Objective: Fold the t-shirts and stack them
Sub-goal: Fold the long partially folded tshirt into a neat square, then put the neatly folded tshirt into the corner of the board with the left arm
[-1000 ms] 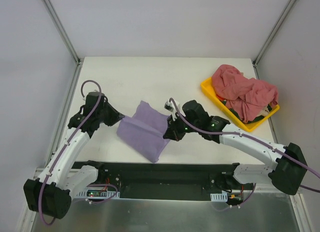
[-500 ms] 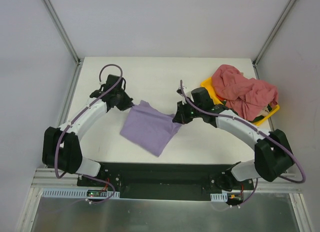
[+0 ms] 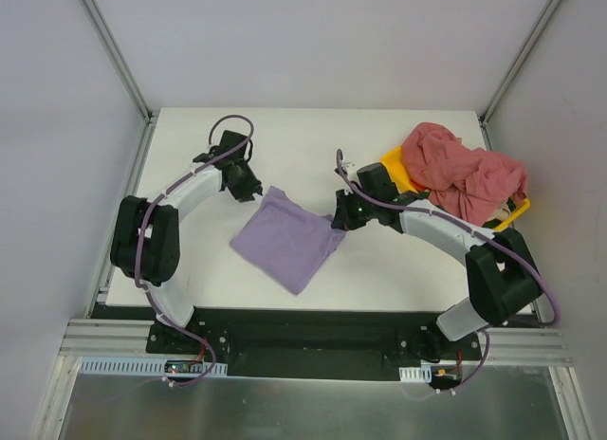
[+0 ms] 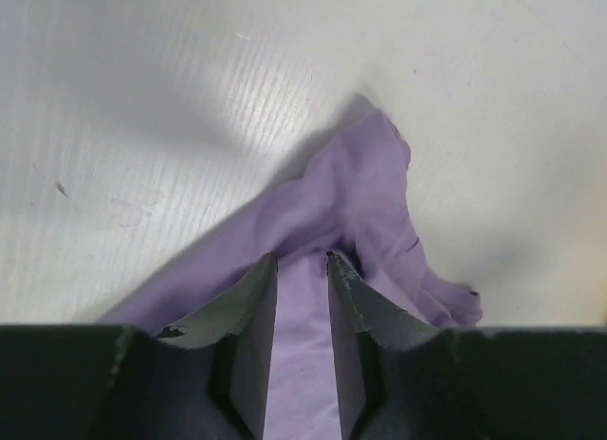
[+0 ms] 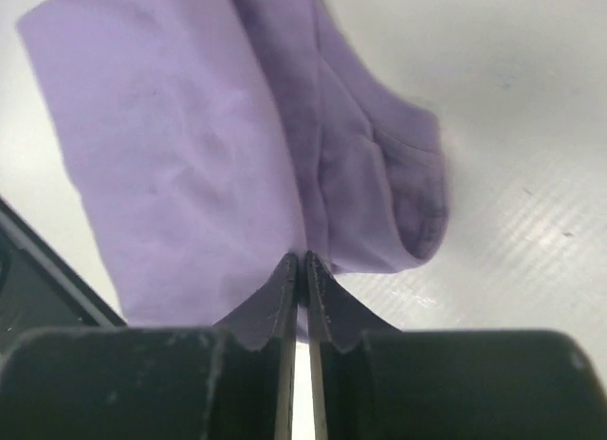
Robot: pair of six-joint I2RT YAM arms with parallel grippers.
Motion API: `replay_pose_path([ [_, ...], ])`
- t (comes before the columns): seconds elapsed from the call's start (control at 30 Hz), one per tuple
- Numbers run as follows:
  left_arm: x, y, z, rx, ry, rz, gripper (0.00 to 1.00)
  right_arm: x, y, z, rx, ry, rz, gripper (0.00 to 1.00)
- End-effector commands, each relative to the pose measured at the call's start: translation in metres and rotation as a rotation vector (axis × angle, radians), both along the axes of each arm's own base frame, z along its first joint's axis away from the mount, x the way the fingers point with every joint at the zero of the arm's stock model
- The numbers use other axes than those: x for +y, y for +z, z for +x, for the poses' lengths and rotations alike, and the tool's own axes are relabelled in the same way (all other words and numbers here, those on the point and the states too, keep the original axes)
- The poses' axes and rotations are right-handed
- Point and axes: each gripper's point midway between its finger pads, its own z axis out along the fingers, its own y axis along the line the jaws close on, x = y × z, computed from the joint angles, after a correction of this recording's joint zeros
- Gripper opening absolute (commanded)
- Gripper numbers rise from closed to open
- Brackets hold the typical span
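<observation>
The pink-red t-shirts (image 3: 462, 179) bury most of the yellow tray (image 3: 394, 165); perhaps two, too tangled to count. The lavender t-shirt (image 5: 171, 127) is cropped at top.

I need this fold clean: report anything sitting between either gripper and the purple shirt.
Nothing visible does. The left gripper is opening and has let go of the purple shirt; the right gripper has it between its jaws, at one of its corners.

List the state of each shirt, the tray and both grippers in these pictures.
lavender shirt: folded over, lying flat, held at one corner.
pink-red shirts: crumpled in a heap, unfolded.
yellow tray: holding the pink-red shirts.
left gripper: opening, empty, just off the lavender shirt.
right gripper: closed on the lavender shirt's edge.
</observation>
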Motion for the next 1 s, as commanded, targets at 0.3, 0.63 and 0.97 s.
replay_pose_path([
  [0.3, 0.002, 0.043, -0.005, -0.169, -0.327, 0.07, 0.99, -0.044, 0.028, 0.016, -0.086, -0.221, -0.119, 0.96],
  [0.63, -0.006, -0.01, -0.03, -0.09, -0.626, 0.069, 0.99, -0.059, 0.039, -0.048, -0.125, -0.222, 0.093, 0.96],
  [0.97, -0.016, -0.051, -0.055, 0.071, -0.667, 0.002, 0.84, -0.085, 0.047, -0.066, -0.207, -0.282, 0.103, 0.96],
])
